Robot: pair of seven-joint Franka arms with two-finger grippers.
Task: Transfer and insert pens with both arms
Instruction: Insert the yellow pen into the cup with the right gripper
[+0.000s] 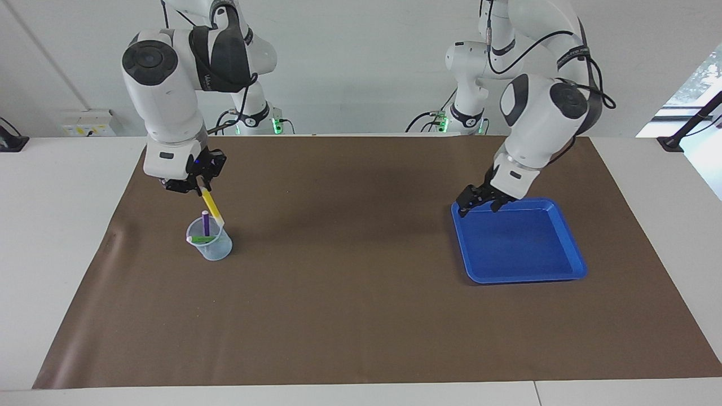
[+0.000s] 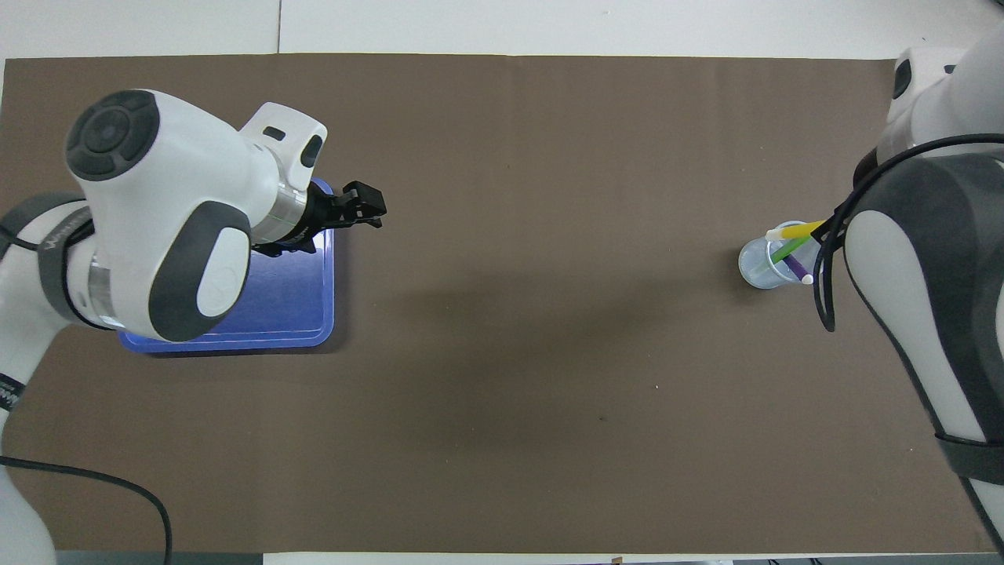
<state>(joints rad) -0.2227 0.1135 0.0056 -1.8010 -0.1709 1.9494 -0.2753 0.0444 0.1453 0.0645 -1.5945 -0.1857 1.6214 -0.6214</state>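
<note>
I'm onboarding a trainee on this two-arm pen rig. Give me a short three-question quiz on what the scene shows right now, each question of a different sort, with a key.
1. True or false: the yellow pen already stands loose in the clear cup.
2. Multiple choice: the left end effector is over
A) the cup
B) the edge of the blue tray
C) the bare mat at the middle of the table
3. Fill in: besides the yellow pen, the pens in the cup are the purple pen and the ____ one.

Key
1. False: the right end effector is shut on it, its pale tip at the cup's mouth.
2. B; it is open and holds nothing.
3. green
</note>
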